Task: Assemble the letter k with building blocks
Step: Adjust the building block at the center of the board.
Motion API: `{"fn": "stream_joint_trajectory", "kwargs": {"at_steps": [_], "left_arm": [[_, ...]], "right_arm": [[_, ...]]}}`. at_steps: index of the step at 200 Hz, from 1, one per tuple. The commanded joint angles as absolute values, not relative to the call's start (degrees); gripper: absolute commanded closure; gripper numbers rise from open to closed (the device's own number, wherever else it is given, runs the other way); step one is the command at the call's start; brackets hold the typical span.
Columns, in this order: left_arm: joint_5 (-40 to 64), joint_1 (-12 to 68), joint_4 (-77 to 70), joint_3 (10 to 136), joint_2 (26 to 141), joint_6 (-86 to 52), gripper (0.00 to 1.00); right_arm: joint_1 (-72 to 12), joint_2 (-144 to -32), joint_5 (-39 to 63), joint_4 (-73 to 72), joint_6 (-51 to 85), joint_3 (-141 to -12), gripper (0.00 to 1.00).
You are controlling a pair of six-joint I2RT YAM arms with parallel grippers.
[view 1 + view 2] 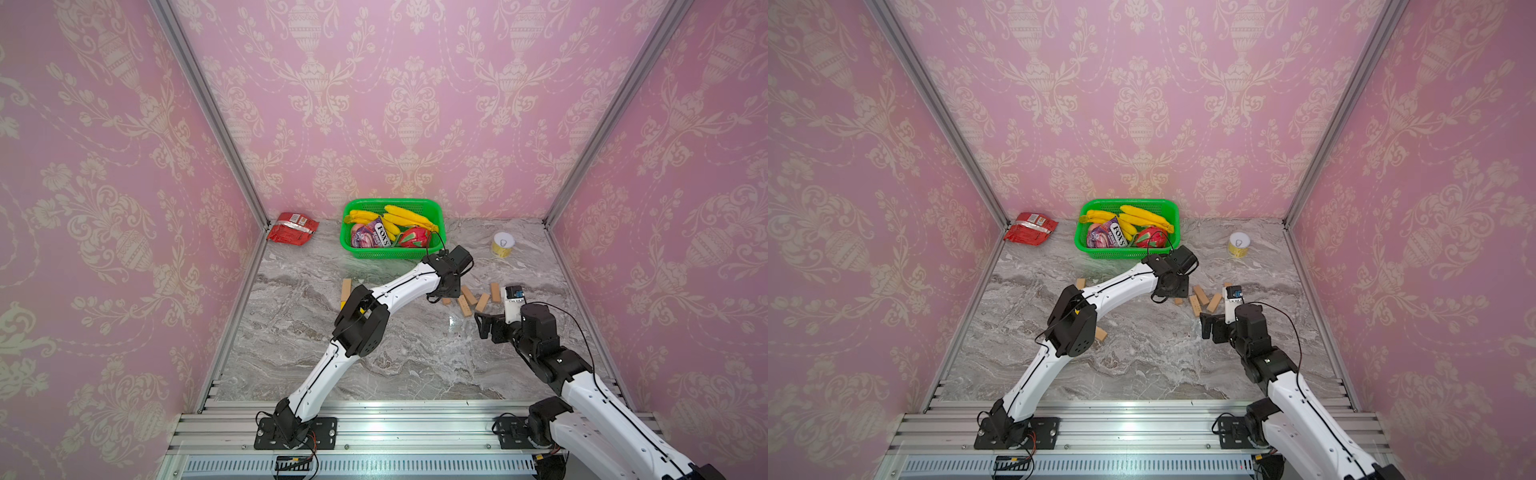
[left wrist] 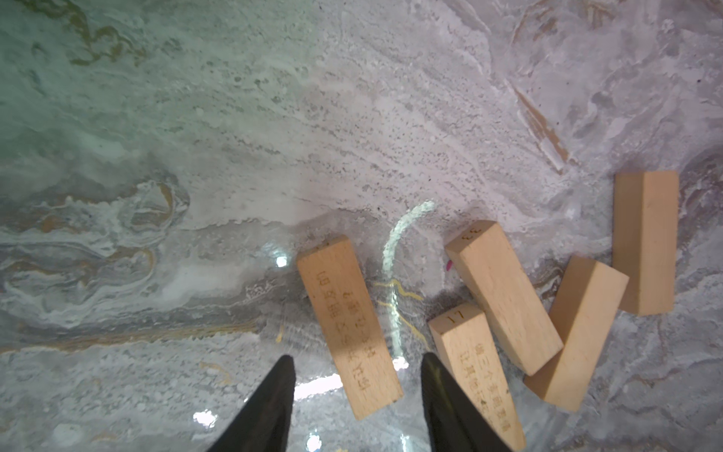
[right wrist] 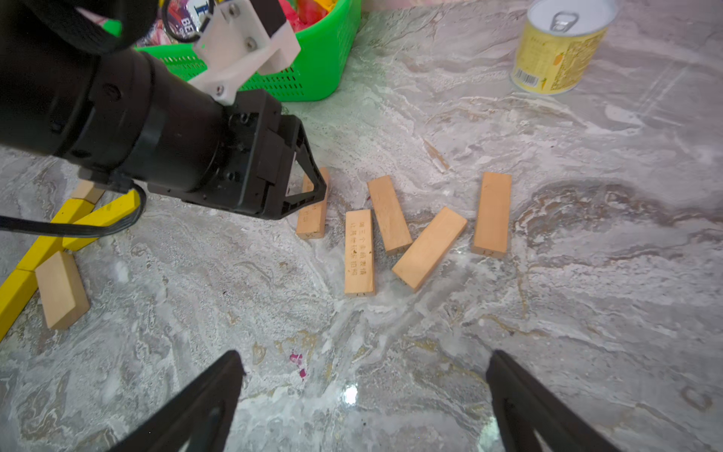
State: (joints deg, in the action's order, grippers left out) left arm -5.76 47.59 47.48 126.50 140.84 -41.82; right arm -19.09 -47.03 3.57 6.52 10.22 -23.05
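Grey marbled table (image 1: 415, 365), glare spots on surface. At back: green basket (image 1: 365, 252) in centre, red packet (image 1: 292, 228) lying in left corner, yellow can (image 1: 503, 245) upright toward right. Mid-table: five tan wood blocks (image 3: 429, 249) lying flat, bunched close, one slanted across. Well apart, on left: yellow blocks (image 3: 105, 219) plus wood block (image 3: 62, 289), touching, forming letter k (image 3: 51, 242), partly hidden.

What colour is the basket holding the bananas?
Bright green, with perforated mesh walls; the basket shows best in a top view.
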Motion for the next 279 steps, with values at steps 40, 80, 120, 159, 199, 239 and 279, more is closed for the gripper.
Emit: {"fn": "stream_joint_trajectory", "kwargs": {"at_steps": [40,80,120,159,199,239,279], "left_arm": [[-8.02,48.16,48.53,127.73,143.03,-46.97,0.46],[-6.74,48.07,48.99,130.25,145.39,-48.02,0.47],[-6.57,48.00,49.25,130.65,145.85,-48.34,0.53],[-6.52,47.99,50.43,130.83,145.90,-48.56,0.71],[-6.92,48.08,52.18,129.78,144.80,-48.30,0.84],[-11.34,48.19,50.79,119.11,136.82,-46.92,0.88],[-12.29,48.03,46.73,108.36,130.30,-47.97,0.88]], "right_arm": [[-18.98,-51.84,13.41,5.12,6.24,-25.82,0.00],[-18.98,-50.10,15.17,4.08,6.14,-24.77,0.00],[-19.07,-53.78,15.86,4.31,5.93,-26.44,0.00],[-19.01,-53.53,15.72,4.31,6.06,-26.31,0.00],[-19.07,-54.03,16.04,4.42,5.99,-26.47,0.00],[-19.05,-54.53,16.68,4.22,6.53,-26.61,0.00],[-19.07,-52.10,15.25,3.91,7.34,-25.48,0.00]]}}
